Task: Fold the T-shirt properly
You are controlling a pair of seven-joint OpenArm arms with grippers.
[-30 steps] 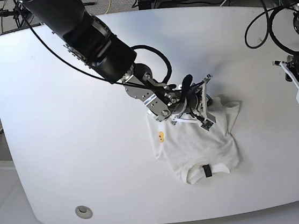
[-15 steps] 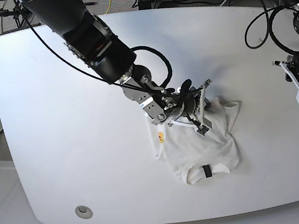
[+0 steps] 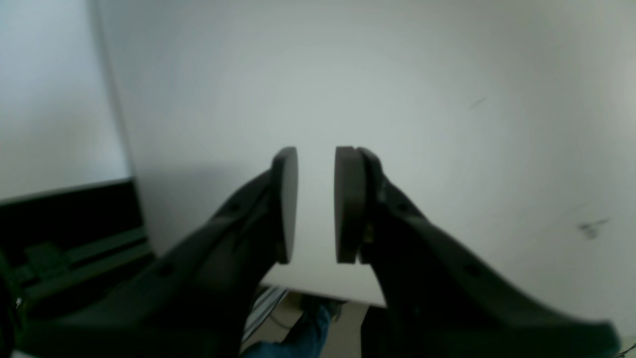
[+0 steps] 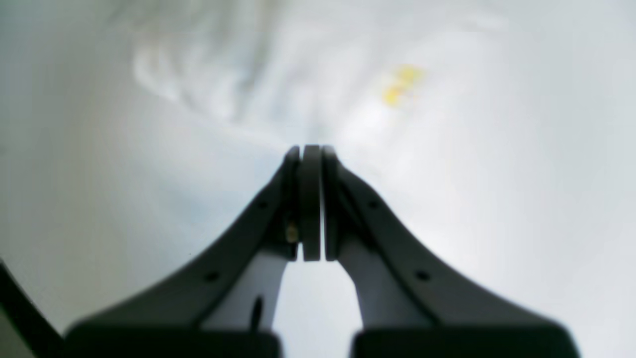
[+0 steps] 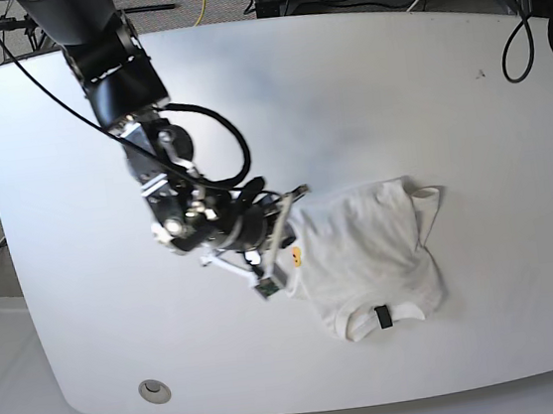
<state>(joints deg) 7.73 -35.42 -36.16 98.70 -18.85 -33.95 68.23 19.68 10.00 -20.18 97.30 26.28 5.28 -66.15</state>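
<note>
At table centre-right I see T-shirt (image 5: 372, 256) lying rumpled, neck tag toward front edge. My right gripper (image 5: 279, 242) at its left edge, jaws closed, empty. Left gripper (image 3: 315, 204) slightly parted, empty, far off.

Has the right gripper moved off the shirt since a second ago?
Yes. The right gripper moved left in the base view, from over the shirt to its left edge.

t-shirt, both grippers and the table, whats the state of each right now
T-shirt: lying partly folded and bunched on the table, black neck tag up, yellow mark at its left edge.
Right gripper: shut, at the shirt's left edge; a hold on cloth cannot be told.
Left gripper: slightly open, empty, over bare table by the edge.
Table: white, carries only the shirt.
</note>
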